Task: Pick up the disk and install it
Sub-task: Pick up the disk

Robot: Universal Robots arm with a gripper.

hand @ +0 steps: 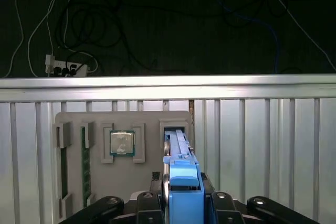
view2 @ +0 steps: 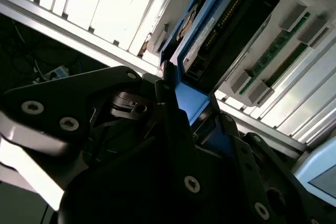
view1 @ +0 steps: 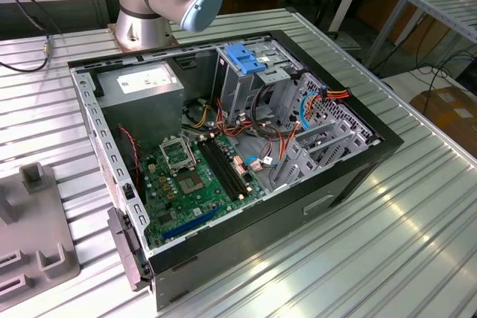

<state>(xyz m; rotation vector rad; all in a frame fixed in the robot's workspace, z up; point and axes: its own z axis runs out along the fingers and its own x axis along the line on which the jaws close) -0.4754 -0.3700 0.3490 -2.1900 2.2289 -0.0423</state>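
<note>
Jaws look clamped on blue carrier end of disk [hand: 177, 148]. Disk on edge in grey tray [hand: 105, 182] slot on worktop [hand: 262, 156]. Lift-out and install into computer case [view1: 350, 176] not yet done.

Grey tray [hand: 123, 182]: just ahead of the pincer [hand: 182, 195].
Processor chip [hand: 122, 143]: in a tray recess, near the pincer.
Memory stick [hand: 84, 166]: tray slot farther off.
Slatted table [hand: 262, 145]: beneath the pincer.
</note>
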